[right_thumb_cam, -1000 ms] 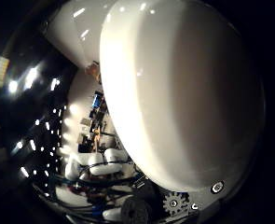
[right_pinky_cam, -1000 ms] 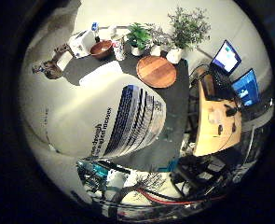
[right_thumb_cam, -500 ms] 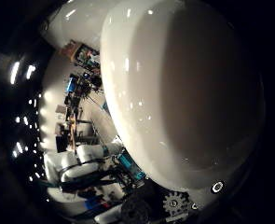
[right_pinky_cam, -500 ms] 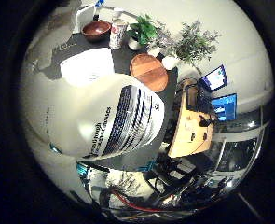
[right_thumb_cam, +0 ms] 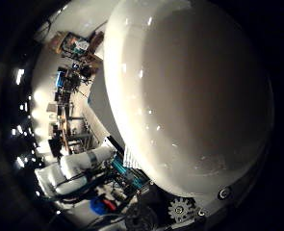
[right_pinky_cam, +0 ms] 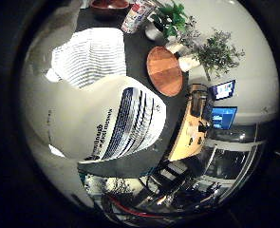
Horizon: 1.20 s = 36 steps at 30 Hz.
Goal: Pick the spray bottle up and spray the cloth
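A white spray bottle (right_pinky_cam: 121, 119) with a printed label fills much of the right little finger side palm view, close against the palm. Its smooth white body (right_thumb_cam: 190, 96) also fills the right thumb side palm view. White and black parts of my hand (right_thumb_cam: 89, 166) show beside the bottle, and the fingers curl round it. The bottle is lifted off the table. A white cloth with thin dark stripes (right_pinky_cam: 92, 55) lies on the dark table (right_pinky_cam: 135, 59), just past the bottle's end. The bottle's nozzle is hidden.
A round wooden board (right_pinky_cam: 164, 69) lies beside the cloth. Three potted plants (right_pinky_cam: 215, 52) (right_pinky_cam: 173, 19), a can (right_pinky_cam: 138, 14) and a brown bowl (right_pinky_cam: 109, 6) stand at the table's far side. A wooden desk (right_pinky_cam: 192, 128) with lit monitors (right_pinky_cam: 221, 91) stands beyond.
The whole view has shifted: the hand has moved with the bottle held in it. The cloth now looks larger and lies nearer the bottle's end.
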Each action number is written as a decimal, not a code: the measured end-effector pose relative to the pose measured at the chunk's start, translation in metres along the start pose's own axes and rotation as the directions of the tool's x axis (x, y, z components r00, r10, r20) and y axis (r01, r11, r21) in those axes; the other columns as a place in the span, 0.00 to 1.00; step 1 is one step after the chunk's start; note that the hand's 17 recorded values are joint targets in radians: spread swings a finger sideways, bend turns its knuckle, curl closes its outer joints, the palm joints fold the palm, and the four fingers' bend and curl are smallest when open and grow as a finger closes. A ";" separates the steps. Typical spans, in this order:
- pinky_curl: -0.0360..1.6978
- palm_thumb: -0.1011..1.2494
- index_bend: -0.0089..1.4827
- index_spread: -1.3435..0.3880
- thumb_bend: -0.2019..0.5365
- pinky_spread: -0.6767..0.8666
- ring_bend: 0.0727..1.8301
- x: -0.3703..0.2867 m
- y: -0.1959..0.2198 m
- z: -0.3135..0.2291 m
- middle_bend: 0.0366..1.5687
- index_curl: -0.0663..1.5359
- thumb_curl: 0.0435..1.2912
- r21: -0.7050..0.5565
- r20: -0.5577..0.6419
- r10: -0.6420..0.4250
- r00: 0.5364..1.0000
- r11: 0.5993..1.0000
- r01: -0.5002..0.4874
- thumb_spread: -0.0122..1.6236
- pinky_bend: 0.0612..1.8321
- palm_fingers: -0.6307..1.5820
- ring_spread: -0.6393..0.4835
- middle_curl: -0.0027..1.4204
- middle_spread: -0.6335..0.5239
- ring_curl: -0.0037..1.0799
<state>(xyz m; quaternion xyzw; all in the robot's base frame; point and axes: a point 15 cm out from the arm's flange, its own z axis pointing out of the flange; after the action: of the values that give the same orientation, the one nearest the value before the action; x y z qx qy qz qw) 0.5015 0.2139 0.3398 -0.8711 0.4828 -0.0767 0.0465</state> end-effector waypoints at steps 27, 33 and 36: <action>0.87 0.80 0.83 0.67 0.26 0.30 0.71 0.052 0.016 -0.091 0.89 0.49 0.54 0.076 -0.082 0.083 0.993 0.994 -0.077 0.65 0.52 0.80 0.37 0.46 0.46 0.75; 0.87 0.80 0.83 0.67 0.26 0.30 0.71 0.038 0.007 -0.057 0.89 0.49 0.54 0.058 -0.077 0.068 0.995 0.996 -0.064 0.65 0.52 0.80 0.37 0.46 0.46 0.75; 0.87 0.80 0.83 0.67 0.26 0.30 0.71 0.032 0.003 -0.042 0.89 0.49 0.54 0.059 -0.074 0.062 0.995 0.997 -0.058 0.65 0.52 0.80 0.37 0.46 0.46 0.75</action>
<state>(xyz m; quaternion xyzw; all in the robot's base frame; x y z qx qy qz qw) 0.5085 0.1848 0.3830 -0.8509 0.5080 -0.1219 0.0550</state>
